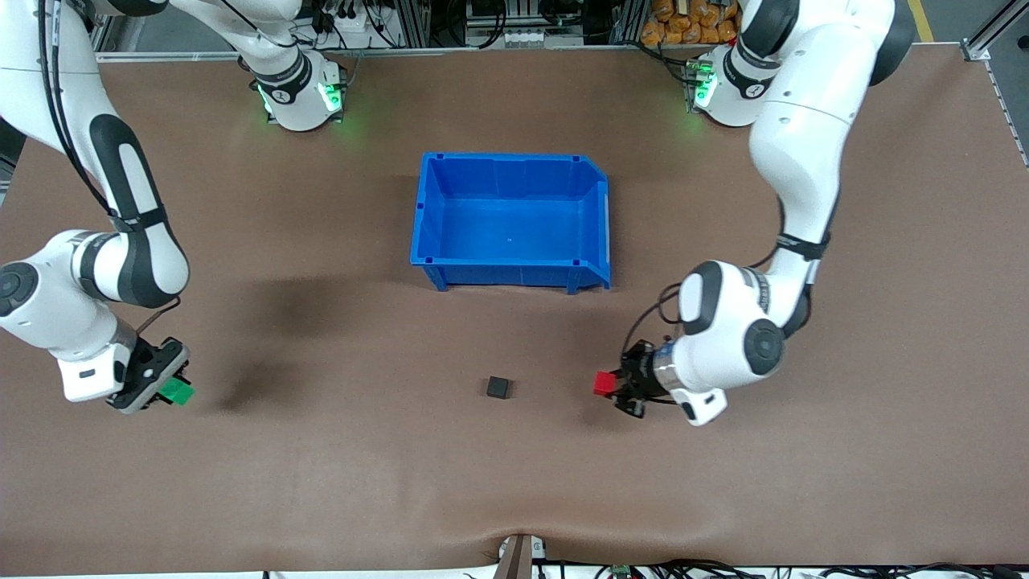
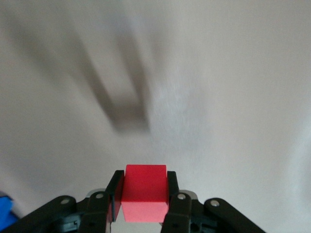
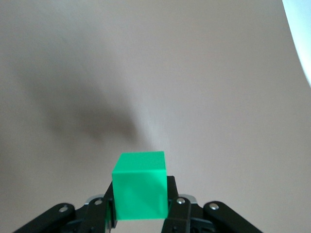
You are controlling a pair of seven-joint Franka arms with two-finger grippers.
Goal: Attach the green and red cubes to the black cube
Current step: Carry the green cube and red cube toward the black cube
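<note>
Left pincer [image 2: 144, 204] clamps red cube [image 2: 144, 191]; right pincer [image 3: 141, 206] clamps green cube [image 3: 140, 187], bases hidden.

No words, labels, brand names or numbers could be read anywhere in the pictures. The cubes, the bin and the table were all plain, with nothing written on them.

Red cube [image 1: 604, 383]: bright, clamped in left gripper [image 1: 617, 389]
Green cube [image 1: 177, 392]: bright, clamped in right gripper [image 1: 165, 394]
Black cube [image 1: 498, 388]: matte, flat on the surface, between them
</note>
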